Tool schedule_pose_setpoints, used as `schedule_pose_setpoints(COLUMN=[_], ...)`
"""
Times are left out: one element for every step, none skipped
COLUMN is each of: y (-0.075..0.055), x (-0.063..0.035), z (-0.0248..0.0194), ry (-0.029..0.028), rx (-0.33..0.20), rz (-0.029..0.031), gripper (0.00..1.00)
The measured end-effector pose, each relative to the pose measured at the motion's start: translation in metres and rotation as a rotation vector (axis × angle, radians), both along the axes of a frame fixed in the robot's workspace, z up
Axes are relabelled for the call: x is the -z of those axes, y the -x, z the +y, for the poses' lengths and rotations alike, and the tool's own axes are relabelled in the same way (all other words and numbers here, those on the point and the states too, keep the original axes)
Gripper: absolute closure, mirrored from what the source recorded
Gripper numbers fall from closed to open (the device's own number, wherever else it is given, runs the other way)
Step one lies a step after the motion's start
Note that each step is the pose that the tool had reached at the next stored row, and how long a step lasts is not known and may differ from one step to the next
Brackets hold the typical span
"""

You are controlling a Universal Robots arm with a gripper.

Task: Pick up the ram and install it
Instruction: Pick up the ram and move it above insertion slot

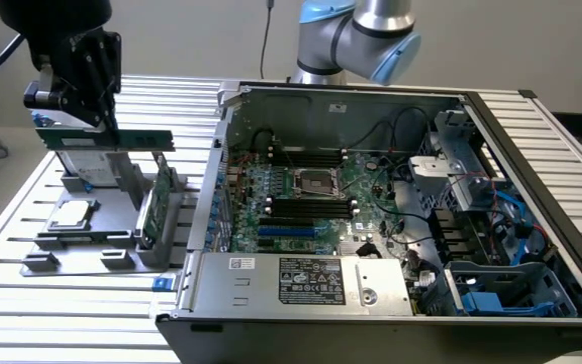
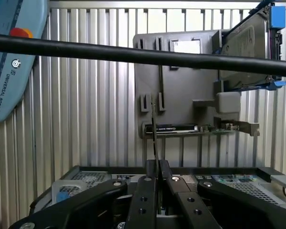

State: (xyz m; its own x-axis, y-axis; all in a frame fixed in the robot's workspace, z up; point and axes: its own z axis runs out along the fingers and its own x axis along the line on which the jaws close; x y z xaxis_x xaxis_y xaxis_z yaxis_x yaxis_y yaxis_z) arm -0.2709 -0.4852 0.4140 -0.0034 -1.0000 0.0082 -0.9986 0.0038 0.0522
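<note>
The ram (image 1: 129, 140) is a long narrow green stick, held level in the air above the grey holder (image 1: 79, 254) at the exterior view's left. My gripper (image 1: 101, 125) is shut on it from above. In the wrist view the ram (image 2: 154, 136) shows edge-on as a thin line running out from between my black fingers (image 2: 144, 195), with the grey holder (image 2: 181, 86) beyond it. The open computer case (image 1: 392, 98) lies to the exterior view's right, and the black memory slots (image 1: 311, 208) sit beside the processor socket (image 1: 317, 182) on its green motherboard.
A broader green expansion card (image 1: 158, 201) stands upright in the holder, next to a small silver square part (image 1: 73, 214). A hard drive (image 2: 248, 47) with blue clips sits at the holder's edge. A black cable (image 2: 133, 55) crosses the wrist view, near a teach pendant (image 2: 9, 52). The slatted metal table (image 1: 69, 303) surrounds everything.
</note>
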Motion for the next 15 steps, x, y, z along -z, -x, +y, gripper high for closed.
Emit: schedule_pose_setpoints(y=[-0.004, -0.007, -0.010, -0.013, -0.017, -0.020, -0.023, -0.027, -0.030, -0.033, -0.037, -0.040, -0.043, -0.046, -0.049], x=[0.0000, 0.0000, 0.0000, -0.0001, -0.0002, -0.0002, -0.0001, -0.0002, -0.0002, -0.0002, -0.0002, -0.0002, -0.0002, -0.0002, -0.0002], z=[0.0005, 0.0011, 0.0018, 0.0025, 0.0032, 0.0039, 0.0047, 0.0054, 0.0062, 0.0070, 0.0077, 0.0083, 0.0090, 0.0097, 0.0104], ry=[-0.0001, -0.0006, -0.0011, -0.0016, -0.0022, -0.0029, -0.0034, -0.0039, -0.0043, -0.0048, -0.0054, -0.0062, -0.0070, -0.0079, -0.0089], rx=[0.000, 0.000, 0.000, 0.000, 0.000, 0.000, 0.000, 0.000, 0.000, 0.000, 0.000, 0.000, 0.000, 0.000, 0.000], rz=[0.0010, 0.0014, 0.0015, 0.0017, 0.0018, 0.0018, 0.0018, 0.0019, 0.0020, 0.0021, 0.0022, 0.0022, 0.0024, 0.0026, 0.0027], gripper=[0.86, 0.86, 0.86, 0.86, 0.86, 0.86, 0.86, 0.86, 0.86, 0.86, 0.86, 0.86, 0.86, 0.86, 0.86])
